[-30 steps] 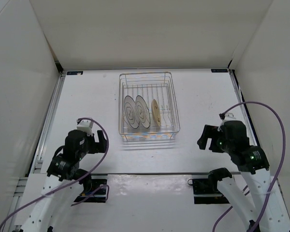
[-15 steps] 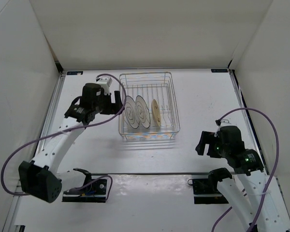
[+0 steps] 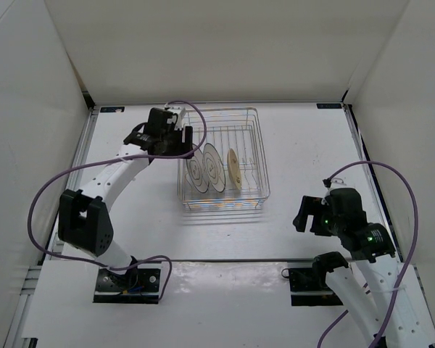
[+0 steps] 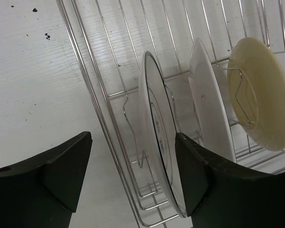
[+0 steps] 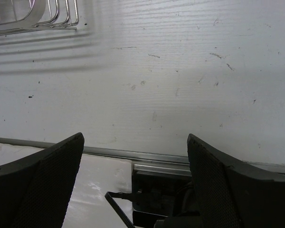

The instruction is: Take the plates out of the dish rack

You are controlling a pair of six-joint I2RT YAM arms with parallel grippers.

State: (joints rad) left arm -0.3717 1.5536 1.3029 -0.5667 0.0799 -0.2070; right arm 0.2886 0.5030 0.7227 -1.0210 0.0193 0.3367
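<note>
Plates stand on edge between the dividers of the dish rack (image 3: 255, 156): two dark-rimmed, one tan (image 4: 261, 95). The left gripper (image 4: 133, 137) hangs over the leftmost plate (image 4: 156, 137) with jaws spread, but the rack's side wire also lies between them. Shift inward until only the plate rim is bracketed, close gently, then lift straight up. The right gripper (image 5: 135, 137) has its jaws spread above the desk (image 3: 312, 145), well apart from the rack.

Three plates (image 3: 212, 168) stand in a row inside the dish rack (image 3: 262, 156); it sits centrally on the table (image 3: 312, 145).
</note>
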